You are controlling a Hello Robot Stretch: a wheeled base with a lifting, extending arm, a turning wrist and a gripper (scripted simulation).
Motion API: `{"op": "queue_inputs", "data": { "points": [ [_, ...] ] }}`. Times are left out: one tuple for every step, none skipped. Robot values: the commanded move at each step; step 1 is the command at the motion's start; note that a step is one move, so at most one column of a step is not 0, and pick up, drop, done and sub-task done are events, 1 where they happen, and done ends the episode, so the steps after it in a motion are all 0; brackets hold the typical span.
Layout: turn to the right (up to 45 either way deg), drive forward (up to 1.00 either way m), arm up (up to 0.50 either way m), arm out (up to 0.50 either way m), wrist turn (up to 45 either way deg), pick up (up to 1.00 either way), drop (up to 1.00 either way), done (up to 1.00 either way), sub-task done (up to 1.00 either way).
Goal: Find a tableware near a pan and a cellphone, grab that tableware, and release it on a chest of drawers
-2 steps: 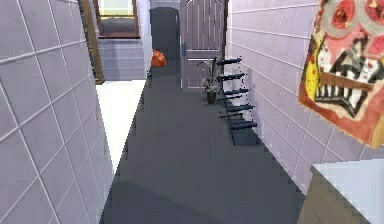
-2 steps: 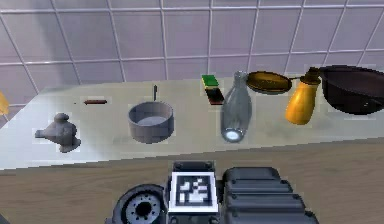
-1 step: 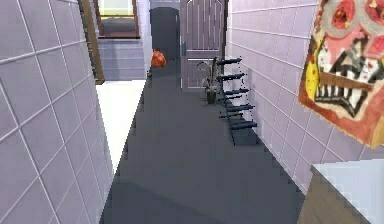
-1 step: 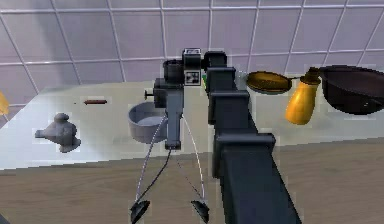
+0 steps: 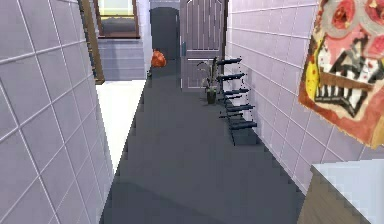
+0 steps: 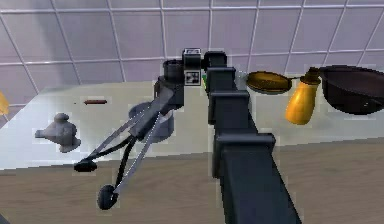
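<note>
A grey round thing (image 6: 161,123), low and cup-like, stands on the pale counter (image 6: 60,155) in the arm side view, near the middle of the top and a little back from its wooden front edge. The gripper (image 6: 95,182) has its dark body right at this grey thing. Its two thin fingers (image 6: 86,167) slant down toward the view's lower left, past the counter's front edge. With the grey thing on the counter just behind the gripper, the gripper holds nothing, and the fingers are set apart. The dark square arm (image 6: 240,150) rises from the bottom edge, and two white squares with black marks (image 6: 190,60) sit at its far end.

To the left of the grey thing, farther back on the counter, lies a small dark red flat thing (image 6: 95,101). Nearer the front left is a grey lumpy thing (image 6: 58,131). To the right of the arm stands a flat golden-brown dish (image 6: 268,82), then an orange-yellow bottle (image 6: 303,101), then a deep dark pan (image 6: 355,88) at the right edge. A grey tiled wall (image 6: 100,40) runs behind the counter.

The forward view looks down a corridor with a dark grey floor (image 5: 190,150) between tiled walls. A white door (image 5: 205,40) stands at the end, with an orange ball (image 5: 158,60) on the floor to its left. Dark open steps (image 5: 235,98) stand against the right-hand wall. A red and yellow mask picture (image 5: 345,65) hangs on that wall nearer the camera.
</note>
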Motion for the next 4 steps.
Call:
{"op": "queue_inputs", "data": {
  "points": [
    [0.0, 0.00, 0.00, 0.00, 45.0, 0.00, 0.00, 0.00, 0.00],
    [0.0, 0.00, 0.00, 0.00, 45.0, 0.00, 0.00, 0.00, 0.00],
    [0.0, 0.00, 0.00, 0.00, 15.0, 0.00, 0.00, 0.00, 0.00],
    [0.0, 0.00, -0.16, 0.00, 0.0, 0.00, 0.00, 0.00, 0.00]
  ]
}}
